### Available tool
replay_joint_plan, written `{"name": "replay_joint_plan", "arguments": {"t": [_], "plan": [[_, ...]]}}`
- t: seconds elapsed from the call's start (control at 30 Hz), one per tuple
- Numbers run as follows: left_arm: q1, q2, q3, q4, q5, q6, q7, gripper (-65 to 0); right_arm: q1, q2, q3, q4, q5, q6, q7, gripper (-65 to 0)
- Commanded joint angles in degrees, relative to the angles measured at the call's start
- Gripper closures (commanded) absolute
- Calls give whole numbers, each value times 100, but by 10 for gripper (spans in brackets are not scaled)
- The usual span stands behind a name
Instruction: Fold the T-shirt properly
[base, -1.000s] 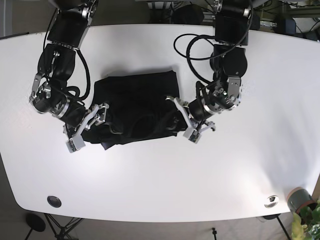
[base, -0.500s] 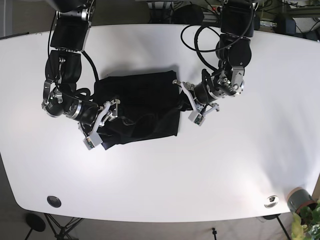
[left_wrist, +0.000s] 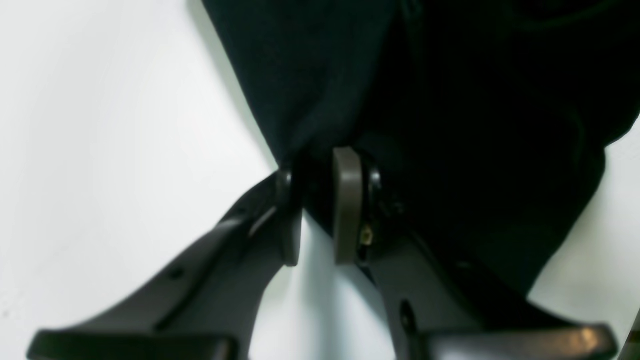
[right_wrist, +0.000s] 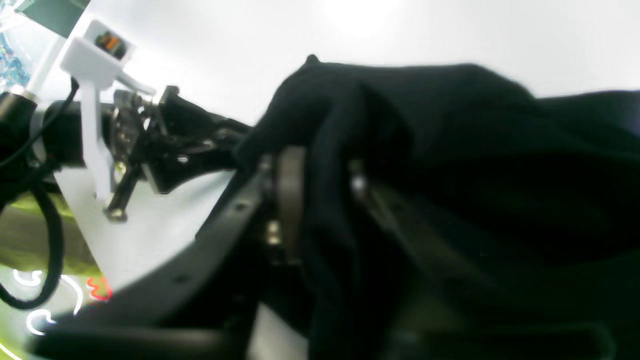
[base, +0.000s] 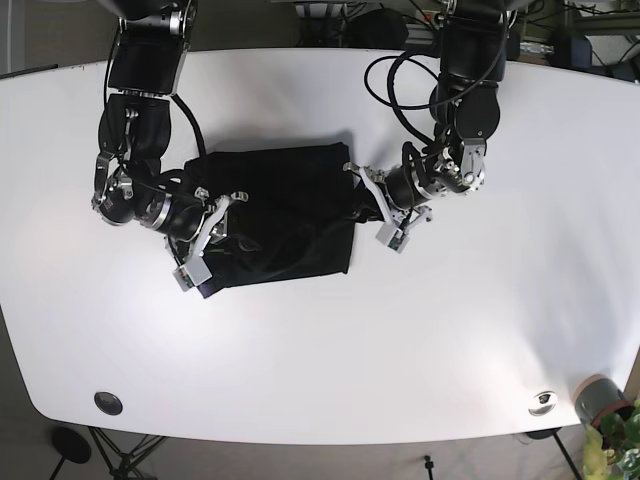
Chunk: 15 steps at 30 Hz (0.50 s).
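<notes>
Two tools (base: 378, 212) (base: 212, 245), one T-shirt (base: 285, 205)

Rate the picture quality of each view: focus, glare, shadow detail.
Base view: sharp and evenly lit, though the black T-shirt shows few folds. Left wrist view: soft focus, the left gripper blurred, the white table washed out. Right wrist view: blurred up close, glare on the table behind, the right gripper lost in dark cloth.

No text, label, brand or number can be read in any view; the red and white scribbles in the right wrist view's lower left corner are illegible.
</notes>
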Motion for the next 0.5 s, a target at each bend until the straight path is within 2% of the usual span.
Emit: {"name": "replay_joint_plan", "arguments": {"t": [0.0, 0.27, 0.47], "plan": [[-72, -3, 6, 35, 107, 24, 116, -86, 1, 3, -5, 288, 142, 31, 108, -19], [-213, 5, 6, -237, 107, 24, 108, -86, -562, -499, -128, 1334, 142, 31, 99, -29], [-221, 172, -20, -325, 107, 24, 108, -86, -825, -578, -682, 1449, 80, 22, 213, -30]]}}
